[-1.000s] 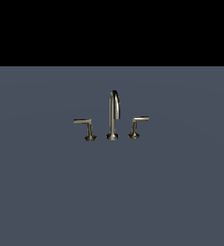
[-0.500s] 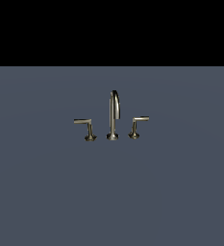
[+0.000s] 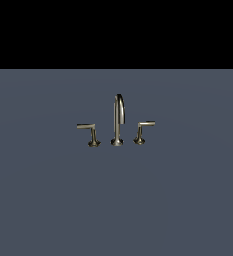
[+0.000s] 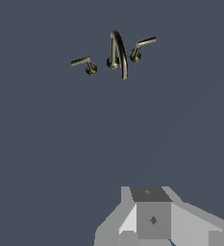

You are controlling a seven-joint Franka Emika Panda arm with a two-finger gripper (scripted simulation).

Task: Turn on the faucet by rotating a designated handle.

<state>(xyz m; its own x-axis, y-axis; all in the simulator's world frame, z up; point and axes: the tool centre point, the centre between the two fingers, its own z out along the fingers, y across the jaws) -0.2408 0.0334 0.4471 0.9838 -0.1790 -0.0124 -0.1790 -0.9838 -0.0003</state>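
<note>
The faucet [image 3: 118, 120] stands on the grey surface in the middle of the exterior view: a tall arched spout between two L-shaped levers. The handle [image 3: 90, 131] is the lever at the exterior view's left, its bar pointing left. The twin lever [image 3: 142, 131] is at the right. The wrist view shows the faucet [image 4: 117, 50] far ahead, with the handle [image 4: 82, 61] beside the spout. Only grey parts of my gripper [image 4: 152, 216] show at the wrist view's edge, far from the faucet. I cannot tell how its jaws stand. The gripper is out of the exterior view.
A flat blue-grey surface [image 3: 116, 200] spreads around the faucet on all sides. A black background lies behind its far edge [image 3: 116, 69].
</note>
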